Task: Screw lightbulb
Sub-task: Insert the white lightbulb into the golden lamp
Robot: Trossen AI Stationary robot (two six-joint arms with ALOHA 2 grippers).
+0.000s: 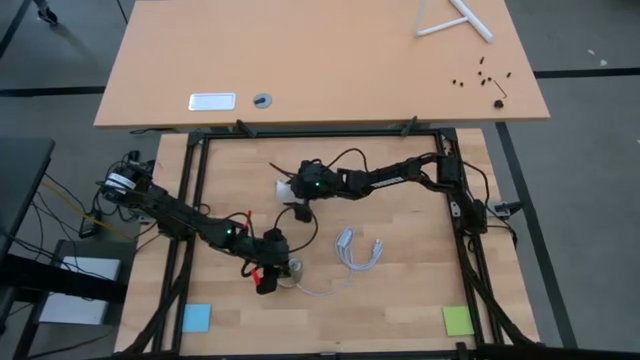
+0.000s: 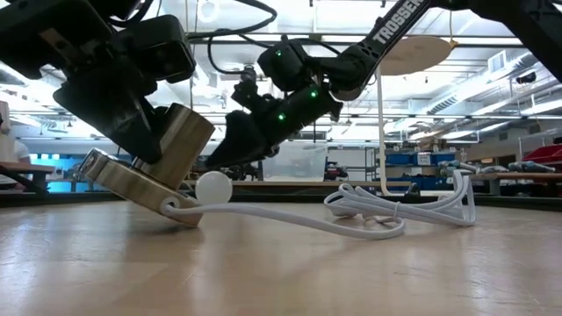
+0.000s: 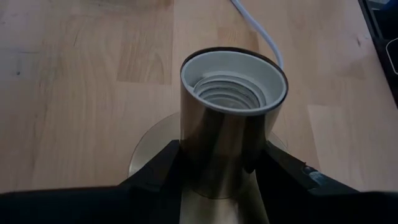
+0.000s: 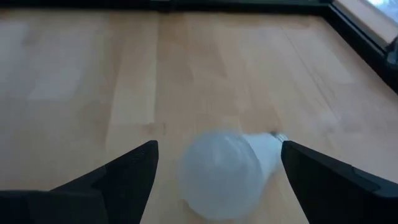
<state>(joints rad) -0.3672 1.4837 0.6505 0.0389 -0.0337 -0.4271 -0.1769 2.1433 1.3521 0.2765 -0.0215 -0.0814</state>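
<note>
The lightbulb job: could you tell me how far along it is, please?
Done: the left gripper clamps the tilted brass-coloured socket, its white threaded mouth empty. In hand: the right gripper stands open short of the white frosted lightbulb lying on the wooden table, not yet grasping it. Left: gripping, lifting, screwing in.

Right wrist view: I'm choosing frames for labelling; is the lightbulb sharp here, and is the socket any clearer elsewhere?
Right wrist view: the lightbulb is soft and blurred beyond the open right claw. Left wrist view: the socket is crisp, threads readable. Low view: backlit, arms dark.
</note>
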